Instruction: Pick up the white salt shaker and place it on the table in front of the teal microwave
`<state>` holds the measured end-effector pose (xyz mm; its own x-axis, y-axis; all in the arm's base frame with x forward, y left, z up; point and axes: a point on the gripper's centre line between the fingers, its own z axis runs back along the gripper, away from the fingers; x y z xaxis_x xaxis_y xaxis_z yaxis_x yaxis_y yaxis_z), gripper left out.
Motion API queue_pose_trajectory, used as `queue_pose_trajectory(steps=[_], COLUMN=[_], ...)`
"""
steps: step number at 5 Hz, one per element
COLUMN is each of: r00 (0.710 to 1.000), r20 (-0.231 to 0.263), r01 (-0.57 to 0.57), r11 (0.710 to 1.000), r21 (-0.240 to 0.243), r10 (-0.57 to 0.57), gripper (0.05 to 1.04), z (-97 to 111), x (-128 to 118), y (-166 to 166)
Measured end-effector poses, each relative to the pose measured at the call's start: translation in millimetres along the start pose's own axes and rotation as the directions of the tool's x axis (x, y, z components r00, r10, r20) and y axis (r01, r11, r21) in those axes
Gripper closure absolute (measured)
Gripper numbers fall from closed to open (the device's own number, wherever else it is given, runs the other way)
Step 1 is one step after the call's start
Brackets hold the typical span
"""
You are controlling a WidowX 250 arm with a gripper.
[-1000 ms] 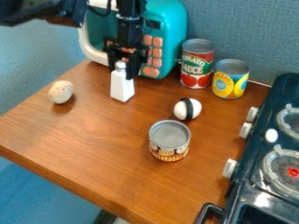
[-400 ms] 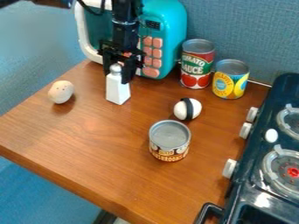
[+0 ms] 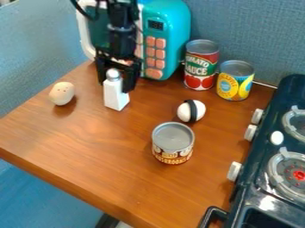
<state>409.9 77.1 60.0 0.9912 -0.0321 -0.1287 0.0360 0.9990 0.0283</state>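
Currently, black claw-like gripper [image 3: 114, 85] at boxy white round-topped bottle [image 3: 115, 99]; can't tell if open or gripping. Boxy teal plastic toy microwave [image 3: 170, 22] just behind it.

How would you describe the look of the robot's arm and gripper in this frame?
The slender robot arm is black, with a thin black cable looping out beside it. Its gripper is also black, with a wide, angular body.
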Motion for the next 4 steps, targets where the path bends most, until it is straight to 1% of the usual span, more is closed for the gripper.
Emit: queue_pose_trajectory(steps=[1, 2, 3, 4], r00=[0.999, 0.994, 0.979, 0.981], r20=[0.053, 0.107, 0.201, 0.191], r01=[-0.003, 0.004, -0.013, -0.019], r11=[1.0, 1.0, 0.998, 0.999], r21=[0.003, -0.011, -0.057, -0.044], r10=[0.003, -0.003, 0.024, 0.027], gripper=[0.083, 0.083, 0.083, 0.083], z=[18.2, 28.3, 53.4, 57.3], x=[-7.6, -20.1, -38.3, -65.7], y=[3.0, -2.7, 0.9, 4.6])
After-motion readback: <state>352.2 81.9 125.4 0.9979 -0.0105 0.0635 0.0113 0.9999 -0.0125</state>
